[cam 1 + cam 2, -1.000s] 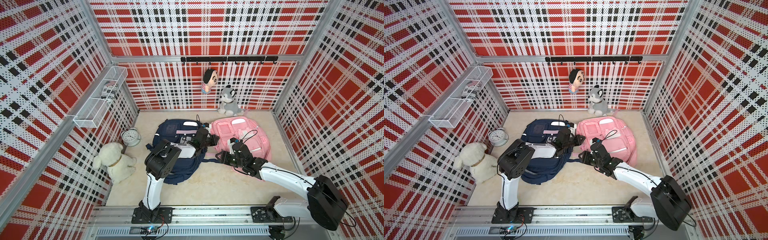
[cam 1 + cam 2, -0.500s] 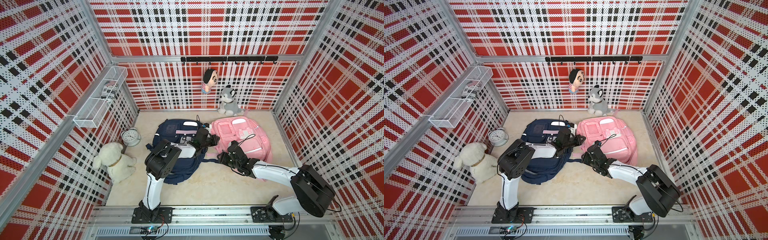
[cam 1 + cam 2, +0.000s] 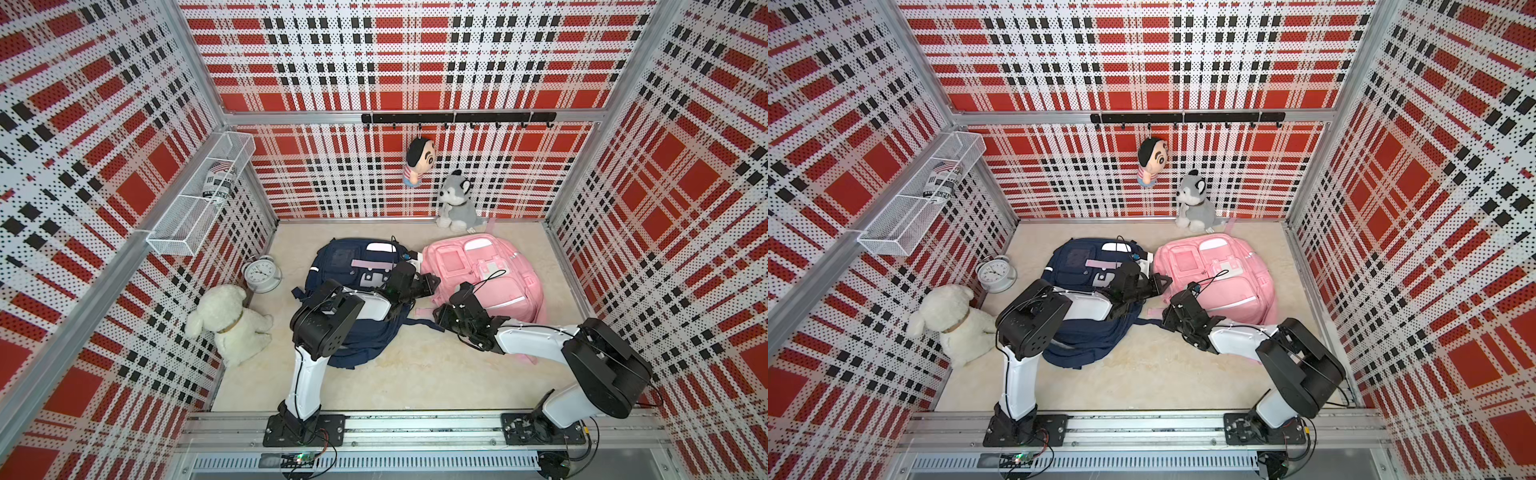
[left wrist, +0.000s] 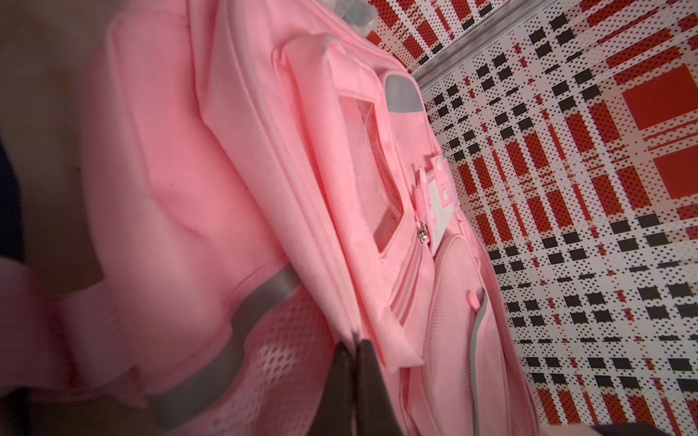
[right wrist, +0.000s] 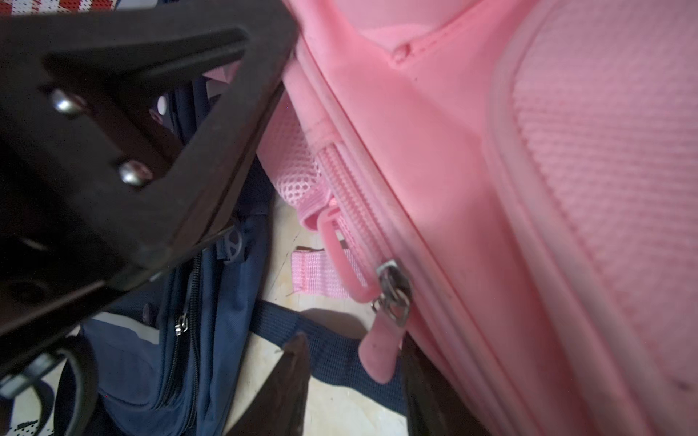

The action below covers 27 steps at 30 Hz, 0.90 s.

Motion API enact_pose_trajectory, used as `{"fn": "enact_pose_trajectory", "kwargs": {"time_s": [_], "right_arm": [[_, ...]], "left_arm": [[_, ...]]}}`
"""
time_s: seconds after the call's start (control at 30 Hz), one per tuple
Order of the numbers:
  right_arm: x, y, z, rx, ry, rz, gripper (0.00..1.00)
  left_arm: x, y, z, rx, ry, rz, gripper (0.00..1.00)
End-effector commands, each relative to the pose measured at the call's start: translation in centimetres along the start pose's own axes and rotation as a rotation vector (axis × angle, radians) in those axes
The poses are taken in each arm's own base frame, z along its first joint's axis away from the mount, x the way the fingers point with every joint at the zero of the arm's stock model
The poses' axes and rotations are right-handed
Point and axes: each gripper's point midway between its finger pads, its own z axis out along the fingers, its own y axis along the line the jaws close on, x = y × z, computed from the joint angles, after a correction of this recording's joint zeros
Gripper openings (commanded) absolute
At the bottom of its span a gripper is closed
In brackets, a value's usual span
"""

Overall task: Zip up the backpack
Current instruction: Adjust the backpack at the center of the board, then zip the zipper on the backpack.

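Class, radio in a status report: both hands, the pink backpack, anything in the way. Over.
Left hand shut on pink backpack edge. Right hand open around zipper pull, not gripping. Navy backpack strap lies beneath.

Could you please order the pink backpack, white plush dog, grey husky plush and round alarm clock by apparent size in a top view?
1. pink fabric backpack
2. white fluffy plush dog
3. grey-and-white husky plush, farther from the camera
4. round silver alarm clock, slightly smaller-looking than the husky
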Motion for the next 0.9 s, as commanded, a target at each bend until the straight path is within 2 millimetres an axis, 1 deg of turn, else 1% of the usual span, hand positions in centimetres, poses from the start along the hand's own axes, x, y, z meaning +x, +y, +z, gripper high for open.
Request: {"fn": "enact_pose_trajectory", "kwargs": {"time_s": [0.0, 0.1, 0.27, 0.37, 0.57, 0.73, 0.87], "right_arm": [[-1.4, -0.8, -0.1, 0.017, -0.067, 0.020, 0.42], [-1.8, -1.1, 0.0, 0.014, -0.069, 0.026, 0.40], [-1.9, -1.4, 0.3, 0.017, -0.053, 0.019, 0.33], [-1.9, -1.6, 0.4, 0.018, -0.047, 0.016, 0.27], [-1.8, -2.5, 0.7, 0.032, -0.031, 0.014, 0.16], [-1.6, -3.4, 0.7, 0.037, -0.023, 0.026, 0.02], [-0.9, -3.8, 0.6, 0.043, 0.007, 0.007, 0.00]], "left_arm": [[0.5, -2.7, -0.8, 0.077, 0.020, 0.031, 0.00], [0.6, -2.5, -1.0, 0.073, 0.021, 0.028, 0.00], [0.6, -2.1, -1.1, 0.069, 0.017, 0.014, 0.00], [0.4, -1.9, -1.2, 0.068, 0.012, 0.006, 0.00], [0.2, -2.0, -1.1, 0.072, 0.007, -0.004, 0.00], [0.1, -1.8, -1.0, 0.067, 0.005, -0.010, 0.00], [0.2, -1.5, -0.9, 0.056, 0.001, -0.016, 0.00]]}}
